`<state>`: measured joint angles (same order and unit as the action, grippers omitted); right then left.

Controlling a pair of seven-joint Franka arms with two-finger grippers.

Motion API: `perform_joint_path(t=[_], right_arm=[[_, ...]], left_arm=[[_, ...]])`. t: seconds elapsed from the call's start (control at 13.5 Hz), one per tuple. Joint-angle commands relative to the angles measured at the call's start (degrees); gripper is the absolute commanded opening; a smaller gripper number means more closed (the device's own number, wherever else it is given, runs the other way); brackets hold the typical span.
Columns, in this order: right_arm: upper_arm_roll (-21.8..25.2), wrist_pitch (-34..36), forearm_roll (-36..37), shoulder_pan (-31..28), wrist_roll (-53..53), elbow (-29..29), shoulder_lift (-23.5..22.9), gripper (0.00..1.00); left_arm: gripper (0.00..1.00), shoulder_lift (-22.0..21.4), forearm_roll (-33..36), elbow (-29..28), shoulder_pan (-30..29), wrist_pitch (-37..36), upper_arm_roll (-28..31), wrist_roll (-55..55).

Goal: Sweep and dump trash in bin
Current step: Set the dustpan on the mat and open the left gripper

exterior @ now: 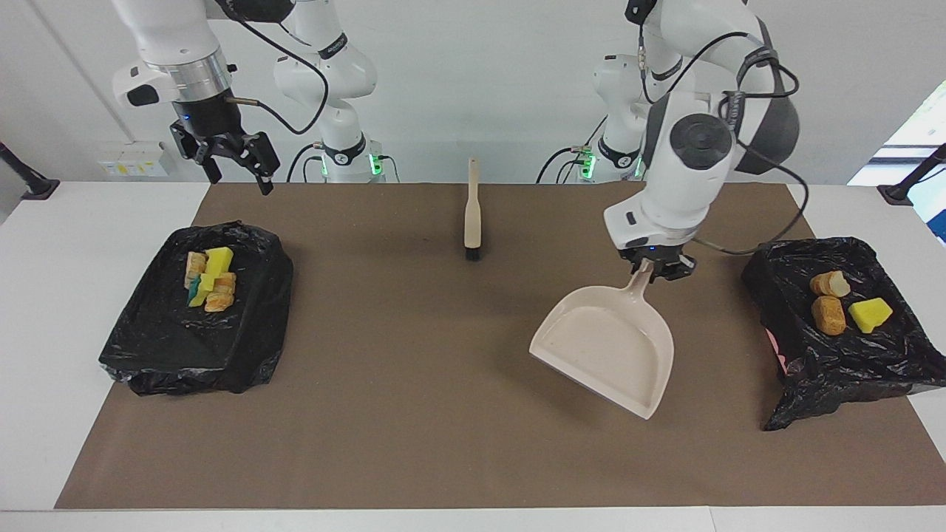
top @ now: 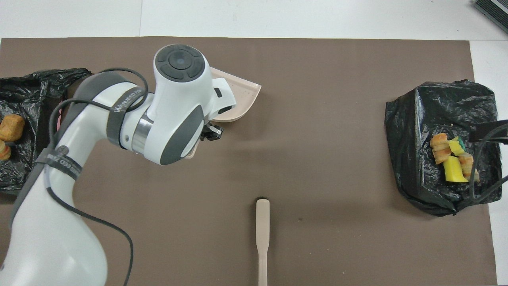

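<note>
Beige plastic dustpan [exterior: 607,347] empty, handle pinched by left gripper [exterior: 655,267], tilted above brown mat [exterior: 414,414]; slip risk. Right gripper [exterior: 230,157] spread, idle. Yellow-and-tan trash scraps [exterior: 210,280] in black-lined bins [exterior: 159,332] at mat ends. Wooden brush [exterior: 472,210] on mat.

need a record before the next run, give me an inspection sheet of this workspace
surface: brown mat on a white table; no loose scraps seen on it.
job's things: trash piled in the black-lined bin at the right arm's end; three more scraps in the second black-lined bin at the left arm's end; dustpan empty; brush lying near the robots, untouched.
clutter: nothing seen.
grippers: left gripper shut on the dustpan's handle, over the mat; right gripper open, empty, raised above the bin at its end.
cables: black cable looped along the left arm.
surroundings: white wall, wall socket.
</note>
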<state>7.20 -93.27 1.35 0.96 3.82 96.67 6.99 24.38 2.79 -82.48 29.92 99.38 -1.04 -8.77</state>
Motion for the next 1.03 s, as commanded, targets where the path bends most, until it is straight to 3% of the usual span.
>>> perform_joint_path(t=[0.0, 0.15, 0.44, 0.74, 0.96], right_arm=[[-0.43, 2.2, 0.49, -0.52, -2.51, 1.41, 0.92, 1.0], [-0.52, 2.65, 0.4, 0.26, -2.15, 3.51, 1.88, 1.0], [-0.78, 2.21, 0.93, -0.08, -2.33, 4.49, 2.5, 1.0], [-1.92, 3.96, 0.93, 1.76, 2.06, 5.11, 3.2, 1.0], [-2.45, 4.67, 1.89, 3.34, 3.39, 5.02, 3.46, 1.0]], left_arm=[[0.0, 2.25, -1.82, 2.41, 4.42, 2.12, 0.78, -9.12], [0.0, 2.69, -3.92, 2.41, 5.93, 4.24, 0.69, -15.19], [0.0, 10.33, -3.58, 6.71, 9.63, 8.44, 0.69, -23.98], [0.0, 10.87, -5.5, 5.4, 9.72, 13.37, 0.17, -25.07], [0.03, 10.43, -7.63, 4.87, 9.81, 13.04, 0.25, -25.06]])
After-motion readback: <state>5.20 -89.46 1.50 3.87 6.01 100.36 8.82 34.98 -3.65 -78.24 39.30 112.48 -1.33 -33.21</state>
